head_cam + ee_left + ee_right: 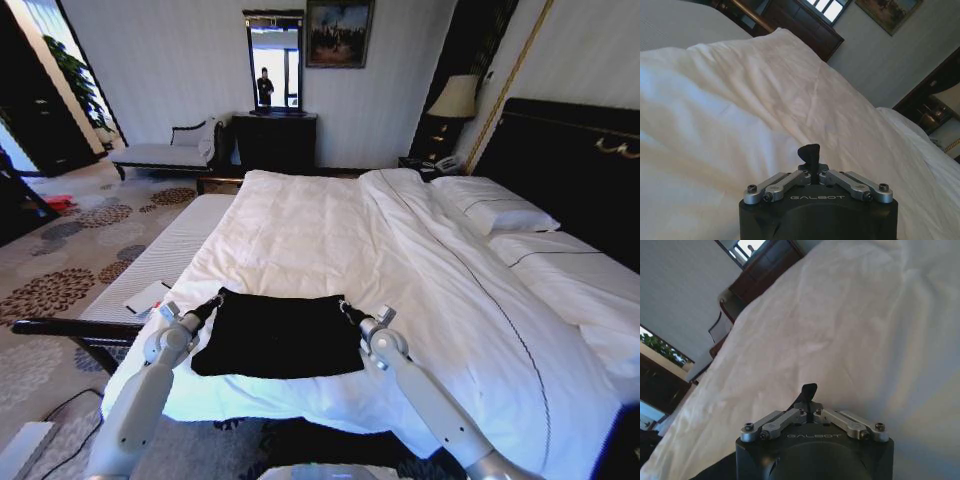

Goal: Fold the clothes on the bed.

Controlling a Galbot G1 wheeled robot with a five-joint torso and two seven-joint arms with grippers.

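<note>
Black T-shirt (277, 335) between both closed grippers

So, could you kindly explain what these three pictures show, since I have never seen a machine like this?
It is a wheeled robot with two arms. The wide picture comes from its head camera, looking down on a bed with a white duvet. A black T-shirt lies near the foot edge. The left tool and right tool each sit at a far corner of the shirt. The other two pictures come from cameras on the wrists: the left tool and right tool each look pinched shut on a bit of black cloth.
</note>
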